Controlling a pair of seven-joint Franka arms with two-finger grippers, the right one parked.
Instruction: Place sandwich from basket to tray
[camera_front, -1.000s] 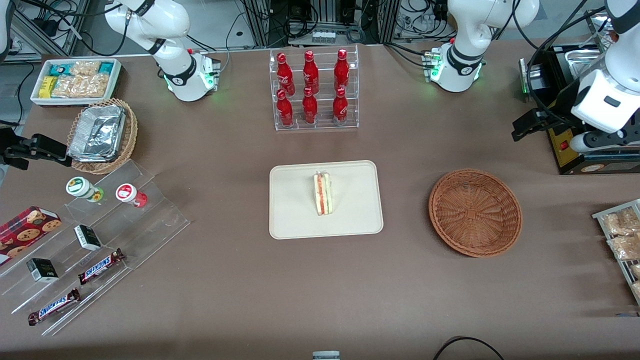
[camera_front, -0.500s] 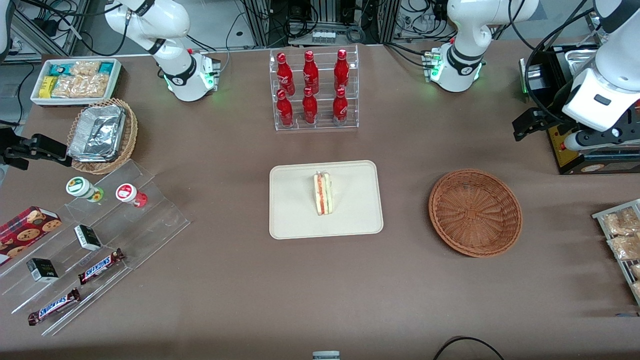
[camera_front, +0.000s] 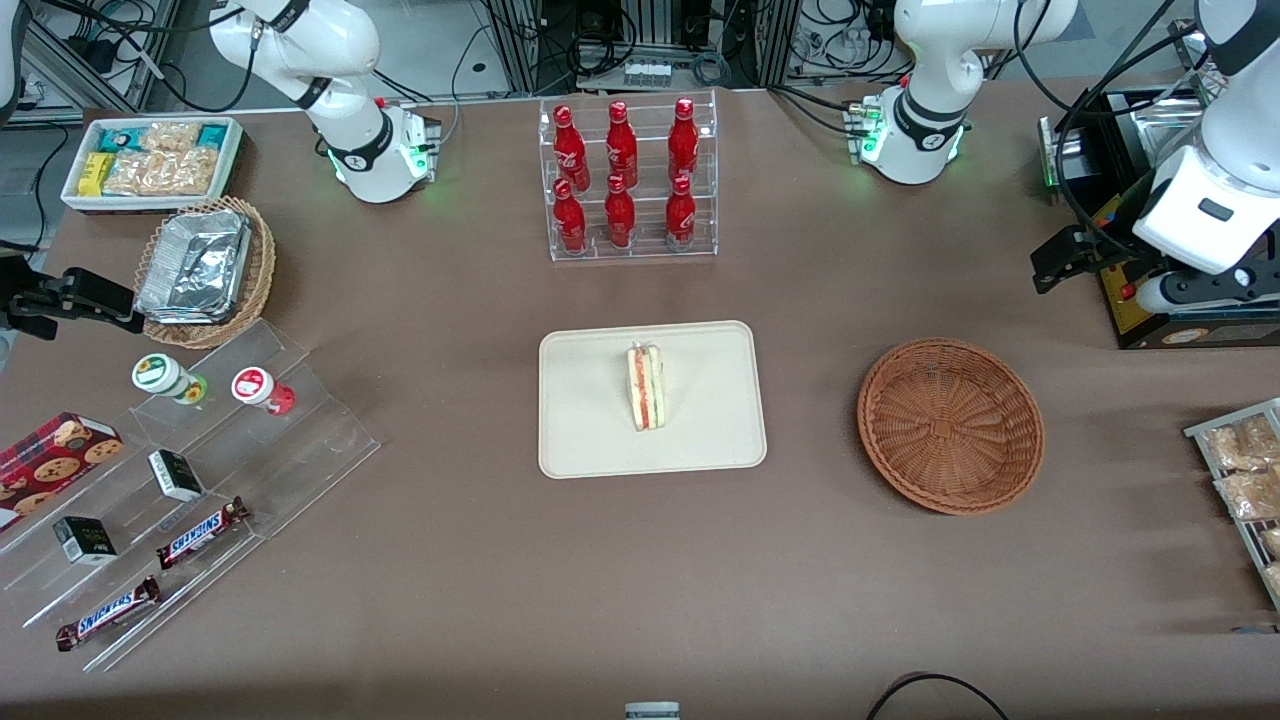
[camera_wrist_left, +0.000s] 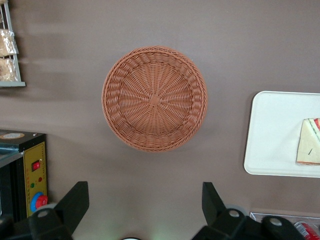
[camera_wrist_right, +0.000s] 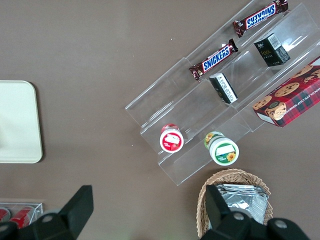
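One brown table (camera_front: 480, 560), hand (camera_wrist_left: 145, 200) above.

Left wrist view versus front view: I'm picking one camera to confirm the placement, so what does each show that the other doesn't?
Only the left wrist view shows the gripper's fingers close up, spread open, above bare table near the basket. Only the front view shows the whole tray, the whole sandwich standing on it, and the whole bottle rack. Both show the empty basket, and the sandwich on the tray.
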